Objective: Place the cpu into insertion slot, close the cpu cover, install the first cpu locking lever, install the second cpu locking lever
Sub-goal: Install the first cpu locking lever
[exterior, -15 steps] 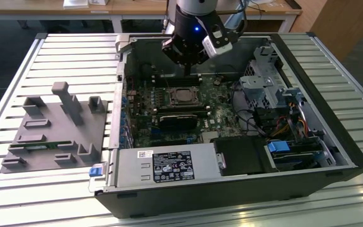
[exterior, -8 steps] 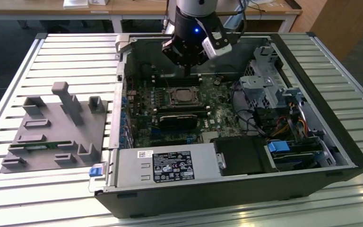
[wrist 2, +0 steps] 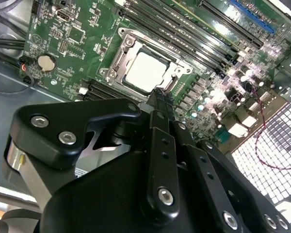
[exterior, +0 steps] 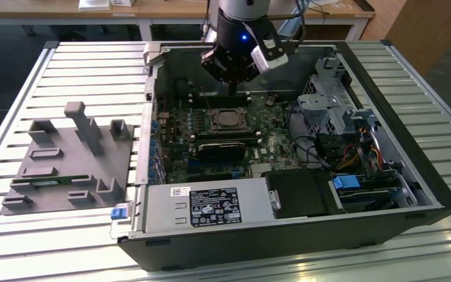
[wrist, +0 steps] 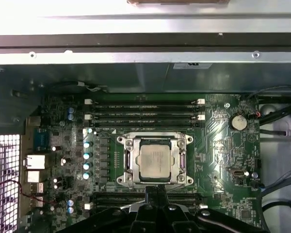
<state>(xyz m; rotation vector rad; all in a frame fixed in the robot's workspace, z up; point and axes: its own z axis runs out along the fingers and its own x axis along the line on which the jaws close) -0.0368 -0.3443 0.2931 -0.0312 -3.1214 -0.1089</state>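
One cpu (wrist: 154,162) lies flat in the slot (wrist: 157,141), well inside the open case (exterior: 413,194). We see the cover (wrist: 127,162) folded down over the slot, its silver frame bordering the chip on every side. Right above the slot, we find the gripper (wrist: 155,190). Its narrow fingers are pressed together, with nothing between them. Whether they touch the board (wrist: 223,141) we cannot tell.

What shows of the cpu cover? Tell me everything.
The cover is a thin, square, silver metal frame with a square cut-out. It lies flat on the green board, framing the chip, which shows through its middle. The tool hangs close by one edge; contact cannot be told.
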